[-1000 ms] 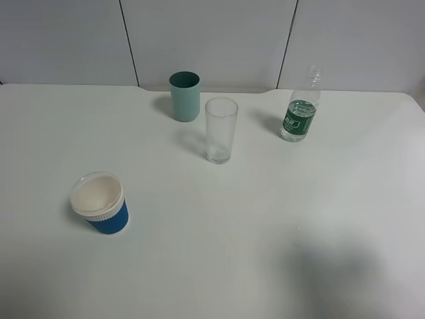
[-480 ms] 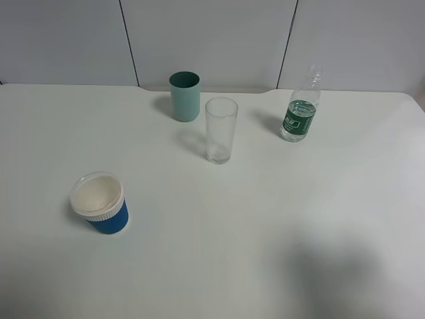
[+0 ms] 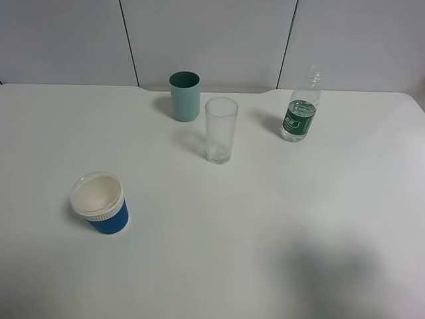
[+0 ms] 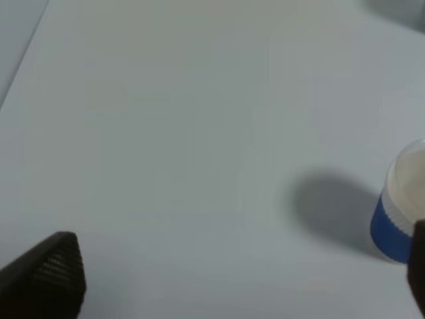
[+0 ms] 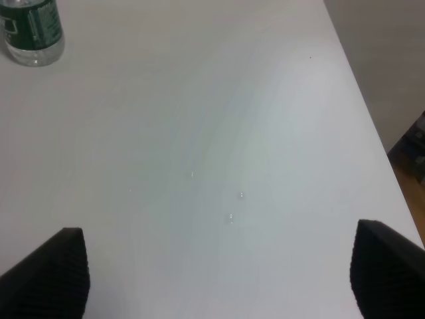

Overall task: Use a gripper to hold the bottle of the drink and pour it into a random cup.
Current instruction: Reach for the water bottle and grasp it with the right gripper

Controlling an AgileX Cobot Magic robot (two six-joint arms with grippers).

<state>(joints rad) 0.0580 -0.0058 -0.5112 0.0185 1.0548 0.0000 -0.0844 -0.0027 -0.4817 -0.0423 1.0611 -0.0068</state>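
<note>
The bottle of the drink (image 3: 301, 109), clear with a dark green label, stands upright at the back right of the white table; its lower part also shows in the right wrist view (image 5: 32, 30). Three cups stand apart from it: a teal cup (image 3: 184, 96), a tall clear glass (image 3: 221, 129) and a blue cup with a white rim (image 3: 99, 203). Neither arm appears in the exterior view. My right gripper (image 5: 222, 266) is open over bare table, well short of the bottle. My left gripper (image 4: 236, 272) is open too, with the blue cup (image 4: 402, 212) beside one fingertip.
The table's right edge (image 5: 372, 119) runs close to the right gripper, with floor beyond it. A few small droplets (image 5: 232, 206) lie on the table surface ahead of that gripper. A grey panelled wall (image 3: 212, 40) stands behind the table.
</note>
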